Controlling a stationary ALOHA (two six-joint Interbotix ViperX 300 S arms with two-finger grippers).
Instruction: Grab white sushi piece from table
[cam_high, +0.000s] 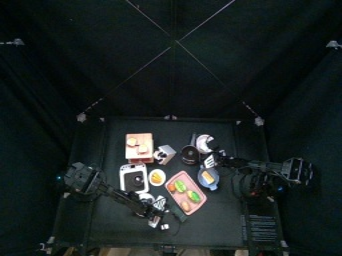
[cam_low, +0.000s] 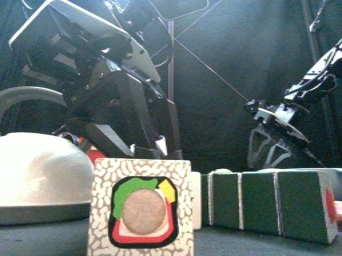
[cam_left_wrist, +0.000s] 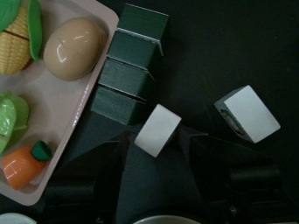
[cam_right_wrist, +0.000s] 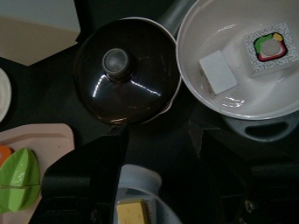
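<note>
Jaws of the left gripper (cam_left_wrist: 162, 162) spread wide, straddling a white sushi piece (cam_left_wrist: 158, 129) on the table (cam_left_wrist: 222, 52), not clamped. Beside it: pink tray (cam_left_wrist: 82, 105). Right jaws: open.

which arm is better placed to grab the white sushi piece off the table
Left: its open gripper hangs right over a white sushi piece on the table. The right gripper hovers by a black lid.

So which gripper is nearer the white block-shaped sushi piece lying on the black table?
Left. The left gripper hangs open right over the white sushi piece; the right gripper is by a black lid.
</note>
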